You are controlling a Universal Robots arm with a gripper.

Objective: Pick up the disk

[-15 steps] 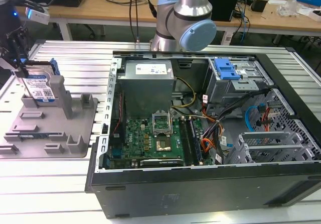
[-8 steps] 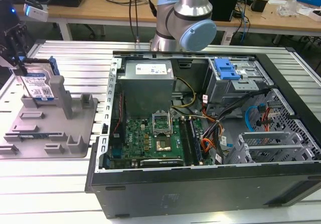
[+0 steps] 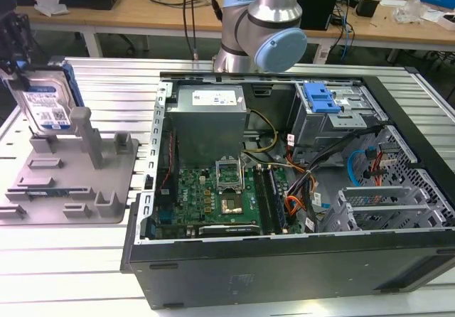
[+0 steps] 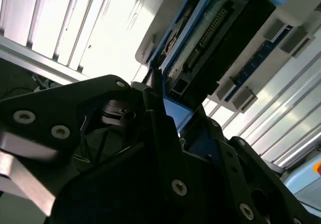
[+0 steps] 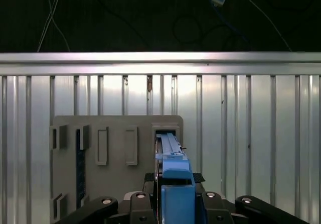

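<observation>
The disk (image 3: 46, 100), a silver hard drive with a white-and-blue label and blue side rails, stands upright on edge at the exterior view's left. My gripper (image 3: 14, 72) is at its upper end and shut on it. In the first wrist view the disk (image 5: 173, 166) shows edge-on, its blue rail clamped between the black fingers (image 5: 138, 201). Its far end reaches a slot of the grey fixture tray (image 5: 115, 128); I cannot tell whether they touch. The second wrist view shows the disk's connector end (image 4: 210, 38) beyond my gripper (image 4: 170, 118).
The grey fixture tray (image 3: 71, 189) with upright posts lies on the slatted aluminium table (image 3: 71, 274). An open computer case (image 3: 284, 260) takes up the middle and the exterior view's right, with a blue bracket (image 3: 320, 98) inside. The arm's base (image 3: 259, 25) stands behind it.
</observation>
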